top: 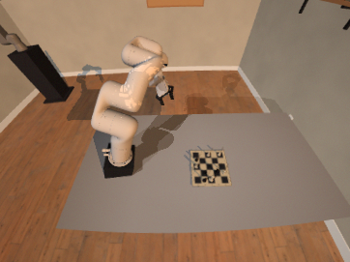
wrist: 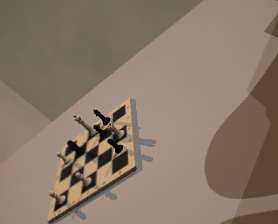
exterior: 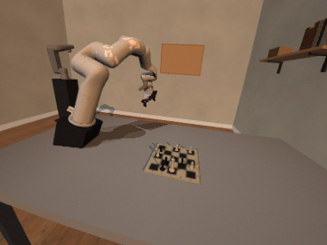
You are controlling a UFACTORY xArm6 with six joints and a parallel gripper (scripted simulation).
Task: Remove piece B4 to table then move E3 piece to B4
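The chessboard (top: 213,185) (exterior: 172,176) (wrist: 132,125) lies on the table with several small upright pieces. A tall white king (exterior: 172,164) (wrist: 84,124) stands beside a black piece (exterior: 163,166) (wrist: 101,117). Another black piece (exterior: 182,161) (wrist: 75,146) stands near a white piece (exterior: 192,164) (wrist: 63,158). A white piece (exterior: 177,148) (wrist: 83,179) stands along one edge. The edge letters and numbers are too small to read, so I cannot tell which pieces are on B4 and E3. My gripper (top: 167,101) (exterior: 150,103) is open and empty, high above table level and well away from the board; its fingers are outside the wrist view.
The grey table (top: 271,175) (exterior: 253,195) carries the arm's black base (top: 119,169) (exterior: 77,134) at the left. The arm's shadow falls between base and board. A black pedestal (top: 41,73) stands behind at the left, and a wall shelf (exterior: 295,54) is at the right, away from the board.
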